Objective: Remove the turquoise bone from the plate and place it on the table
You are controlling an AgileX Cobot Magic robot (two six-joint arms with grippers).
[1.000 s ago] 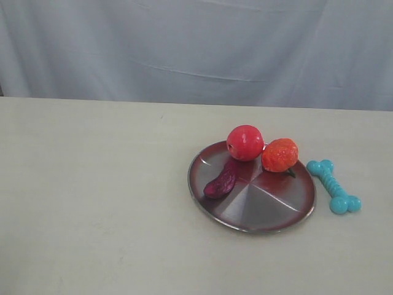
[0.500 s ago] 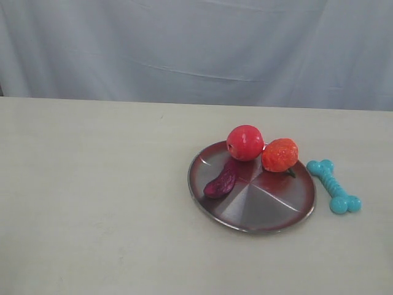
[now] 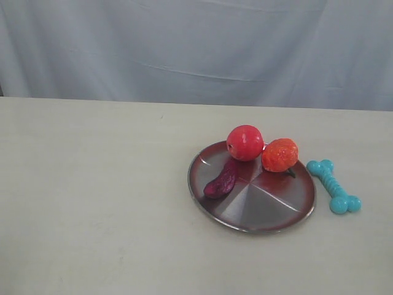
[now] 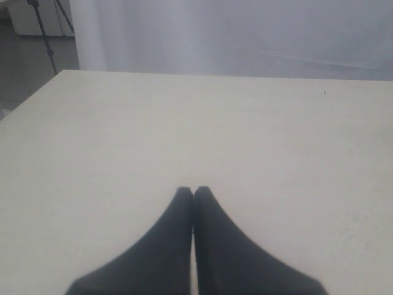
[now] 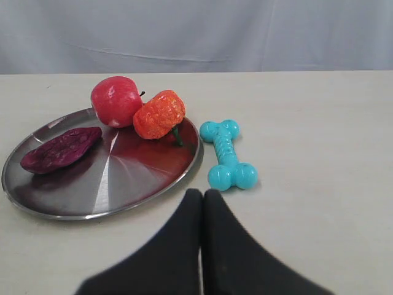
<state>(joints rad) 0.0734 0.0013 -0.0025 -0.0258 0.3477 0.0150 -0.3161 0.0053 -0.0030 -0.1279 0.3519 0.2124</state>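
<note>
The turquoise bone (image 3: 334, 185) (image 5: 227, 155) lies flat on the table (image 3: 98, 196), just right of the plate (image 3: 270, 212) (image 5: 98, 193) and clear of its rim. Neither arm shows in the exterior view. My right gripper (image 5: 202, 194) is shut and empty, its black fingers pressed together over the table a short way in front of the bone and the plate's edge. Over bare tabletop, far from the plate, my left gripper (image 4: 193, 190) is shut with nothing in it.
On the plate sit a red apple (image 3: 245, 142) (image 5: 115, 101), an orange bumpy fruit (image 3: 280, 154) (image 5: 159, 114) and a dark purple oblong piece (image 3: 221, 182) (image 5: 60, 149). A pale curtain (image 3: 196, 49) hangs behind the table's far edge. The table's left corner (image 4: 64, 72) shows in the left wrist view.
</note>
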